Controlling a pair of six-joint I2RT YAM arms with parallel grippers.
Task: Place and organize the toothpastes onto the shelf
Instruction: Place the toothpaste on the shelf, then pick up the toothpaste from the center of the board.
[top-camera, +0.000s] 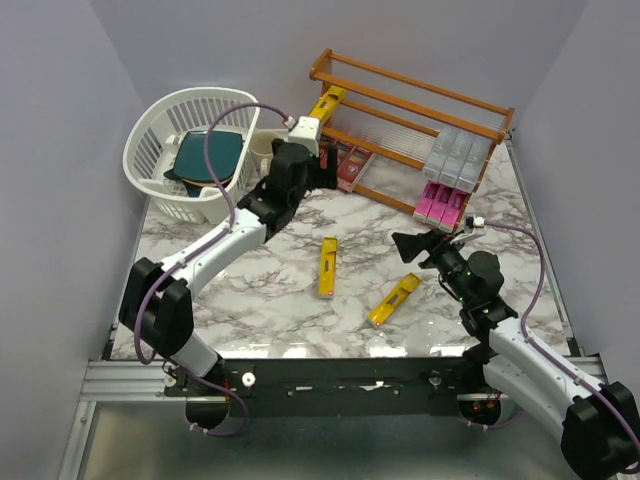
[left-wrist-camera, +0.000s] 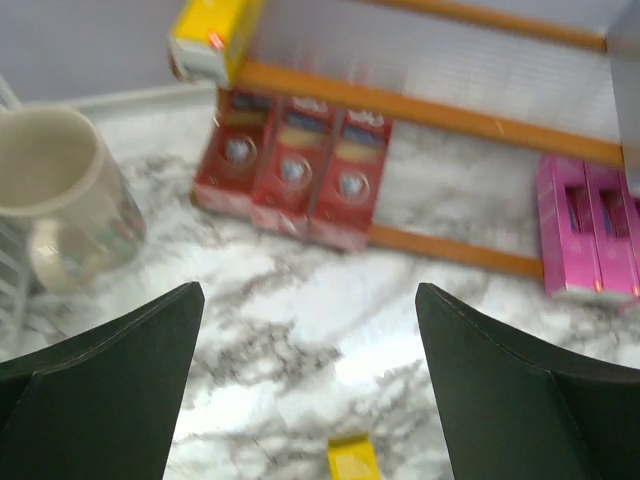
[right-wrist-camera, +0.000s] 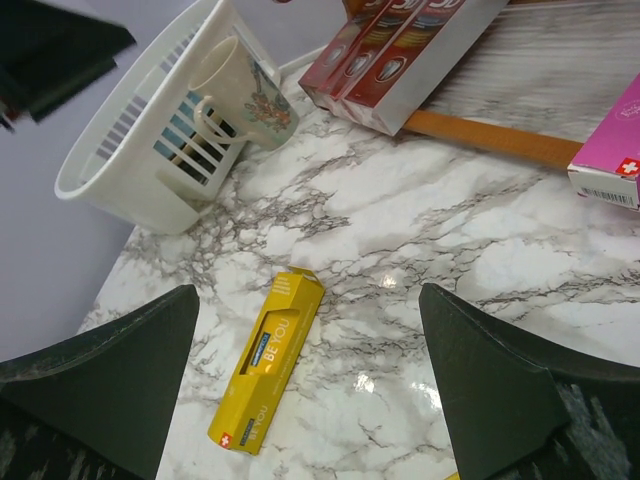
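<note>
Left gripper (left-wrist-camera: 310, 292) and right gripper (right-wrist-camera: 307, 292) both stand spread and empty; one yellow toothpaste carton (top-camera: 327, 267) and a second yellow carton (top-camera: 394, 300) lie on the marble table (top-camera: 250, 300), while red cartons (left-wrist-camera: 290, 165) and pink cartons (left-wrist-camera: 590, 230) occupy the lowest tier of the wooden shelf (left-wrist-camera: 430, 112)

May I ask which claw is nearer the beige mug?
Left. The left claw is just right of the beige mug; the right claw is well away, near the pink cartons.
</note>
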